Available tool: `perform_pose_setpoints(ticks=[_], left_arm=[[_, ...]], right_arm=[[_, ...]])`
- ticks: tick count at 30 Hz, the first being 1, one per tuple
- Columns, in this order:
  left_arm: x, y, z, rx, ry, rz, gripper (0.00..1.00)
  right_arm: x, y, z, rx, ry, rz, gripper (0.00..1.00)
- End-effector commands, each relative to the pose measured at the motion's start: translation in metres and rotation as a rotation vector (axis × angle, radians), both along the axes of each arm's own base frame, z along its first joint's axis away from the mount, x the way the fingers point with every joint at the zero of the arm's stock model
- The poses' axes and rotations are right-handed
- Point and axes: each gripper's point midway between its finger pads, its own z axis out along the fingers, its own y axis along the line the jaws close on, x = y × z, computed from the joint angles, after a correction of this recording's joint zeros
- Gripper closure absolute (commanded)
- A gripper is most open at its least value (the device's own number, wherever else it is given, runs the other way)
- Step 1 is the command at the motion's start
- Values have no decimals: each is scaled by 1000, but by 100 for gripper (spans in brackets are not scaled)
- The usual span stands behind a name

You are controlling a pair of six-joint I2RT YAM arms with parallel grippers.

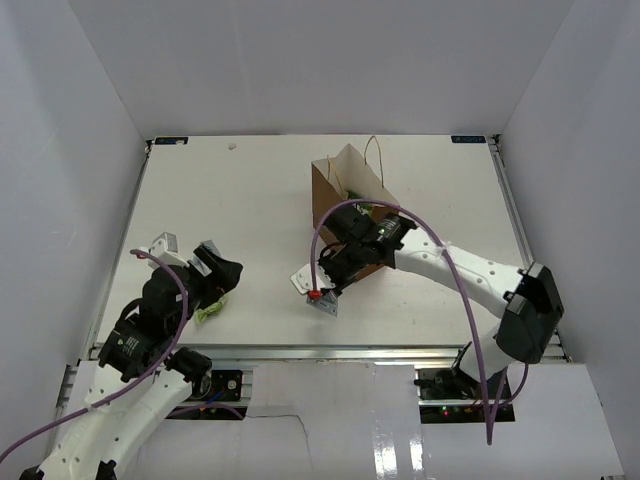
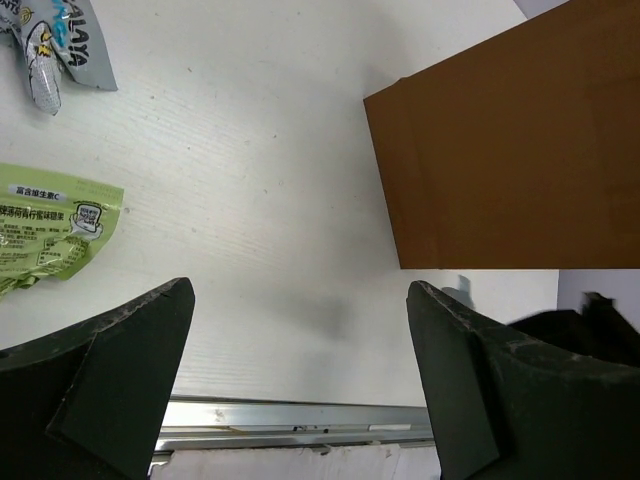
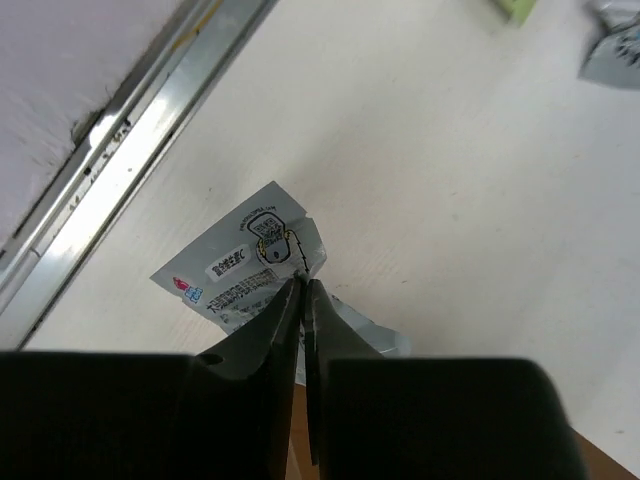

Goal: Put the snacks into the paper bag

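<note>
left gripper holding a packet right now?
No, the left wrist view shows the left gripper open over the table, with the green packet lying off to one side, clear of both fingers.

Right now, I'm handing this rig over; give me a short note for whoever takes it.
Left claw: open, empty.
Right claw: shut on a silvery packet, on the near side of the paper bag.
A lime green packet and a blue-grey packet lie on the table by the left claw.
Done: something green shows in the bag's mouth, perhaps a packet.
Left: bag the held packet, then the other two.
</note>
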Motion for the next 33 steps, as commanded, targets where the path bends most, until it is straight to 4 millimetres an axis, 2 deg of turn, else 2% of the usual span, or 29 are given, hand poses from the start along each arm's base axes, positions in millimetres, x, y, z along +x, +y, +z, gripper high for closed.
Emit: perform_pose_setpoints(ticks=[1, 3, 6, 8, 9, 10, 11, 13, 14, 15, 16, 18, 19, 20, 22, 25, 26, 28, 29, 33], left_arm=[[2, -3, 0, -33, 0, 10, 2], [2, -1, -1, -28, -2, 16, 2], [2, 2, -2, -34, -3, 37, 2], [3, 2, -4, -53, 4, 52, 2], [3, 1, -6, -56, 14, 53, 2], [3, 0, -7, -62, 20, 54, 2], [3, -2, -8, -65, 25, 48, 2], [4, -3, -11, -61, 38, 45, 2], [4, -3, -11, -62, 41, 45, 2], [4, -3, -11, -62, 42, 45, 2], [4, -4, -10, -63, 42, 45, 2], [5, -4, -9, -67, 42, 49, 2], [5, -4, -9, -66, 43, 49, 2], [6, -4, -8, -66, 41, 48, 2], [6, -5, -8, -66, 41, 45, 2], [7, -6, -8, -67, 40, 43, 2], [8, -6, -8, -67, 40, 43, 2], [8, -6, -8, -67, 39, 43, 2], [9, -7, -9, -64, 43, 43, 2], [8, -6, -9, -61, 35, 39, 2]], right_arm=[[-22, 8, 45, 146, 49, 38, 91], [-25, 9, 62, 192, 54, 21, 92], [-23, 12, 109, 295, 37, -14, 92], [-15, 14, 141, 364, 14, -51, 92], [-10, 16, 172, 422, 1, -80, 92], [-6, 15, 191, 462, -12, -96, 92], [6, 13, 226, 540, -57, -121, 92], [18, 9, 260, 611, -74, -172, 92], [33, 1, 277, 649, -104, -218, 92], [41, -4, 315, 737, -165, -239, 92], [61, -15, 330, 767, -172, -310, 92], [82, -29, 361, 838, -208, -391, 92], [93, -37, 386, 897, -228, -432, 92], [111, -52, 395, 916, -267, -502, 92], [132, -67, 406, 949, -309, -577, 92], [151, -75, 403, 966, -301, -644, 92], [159, -75, 389, 947, -266, -674, 92], [168, -75, 373, 930, -245, -705, 92], [175, -72, 356, 906, -218, -720, 92], [180, -68, 316, 863, -108, -771, 92]])
